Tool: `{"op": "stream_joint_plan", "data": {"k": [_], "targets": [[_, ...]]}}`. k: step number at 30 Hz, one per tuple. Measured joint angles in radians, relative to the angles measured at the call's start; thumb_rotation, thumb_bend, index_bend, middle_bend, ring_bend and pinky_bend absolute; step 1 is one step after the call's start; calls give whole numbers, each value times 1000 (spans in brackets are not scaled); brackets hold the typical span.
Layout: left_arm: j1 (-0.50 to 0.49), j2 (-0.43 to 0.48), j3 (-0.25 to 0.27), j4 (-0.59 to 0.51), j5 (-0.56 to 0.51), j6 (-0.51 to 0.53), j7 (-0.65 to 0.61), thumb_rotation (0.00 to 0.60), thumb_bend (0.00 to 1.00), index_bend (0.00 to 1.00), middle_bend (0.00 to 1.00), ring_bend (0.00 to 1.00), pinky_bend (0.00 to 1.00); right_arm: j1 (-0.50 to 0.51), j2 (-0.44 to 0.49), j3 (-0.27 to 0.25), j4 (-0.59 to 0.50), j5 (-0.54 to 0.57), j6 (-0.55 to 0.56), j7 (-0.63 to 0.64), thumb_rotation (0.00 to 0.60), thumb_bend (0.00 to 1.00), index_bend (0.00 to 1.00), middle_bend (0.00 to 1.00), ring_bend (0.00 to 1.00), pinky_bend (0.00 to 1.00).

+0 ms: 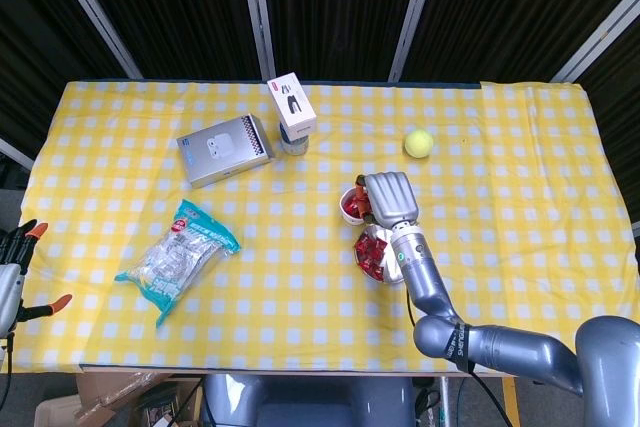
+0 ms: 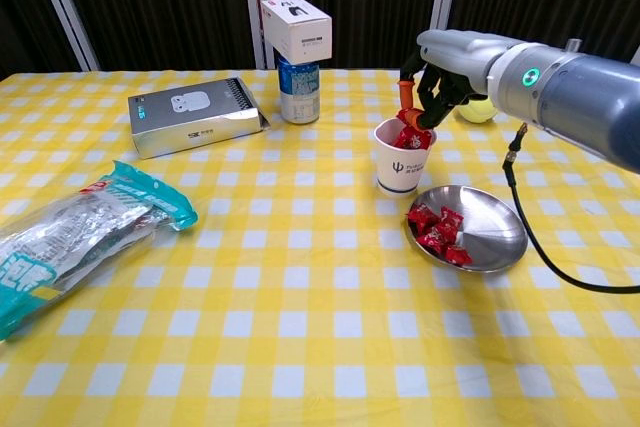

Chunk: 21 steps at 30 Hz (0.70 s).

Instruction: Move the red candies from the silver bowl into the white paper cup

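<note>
On the yellow-checked bench point(image 2: 300, 347), the right hand point(image 2: 432, 87) hangs just above the white paper cup point(image 2: 402, 162), fingers point(image 2: 408, 107) curled over its mouth — whether pinching a candy I cannot tell — while more red candies point(image 2: 437, 229) wait in the silver bowl point(image 2: 490, 237) just beside it

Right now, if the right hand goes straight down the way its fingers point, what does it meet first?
Probably the red candies heaped in the white paper cup; the right hand hangs just above its rim, though depth is uncertain.
</note>
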Motion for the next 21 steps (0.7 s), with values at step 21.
{"op": "stream_joint_plan", "data": {"k": [21], "targets": [[2, 4, 1, 0, 0, 1, -9, 600, 50, 0, 0, 0, 0, 27, -62, -7, 77, 10, 17, 15, 600, 410, 362, 728, 858, 885]]}}
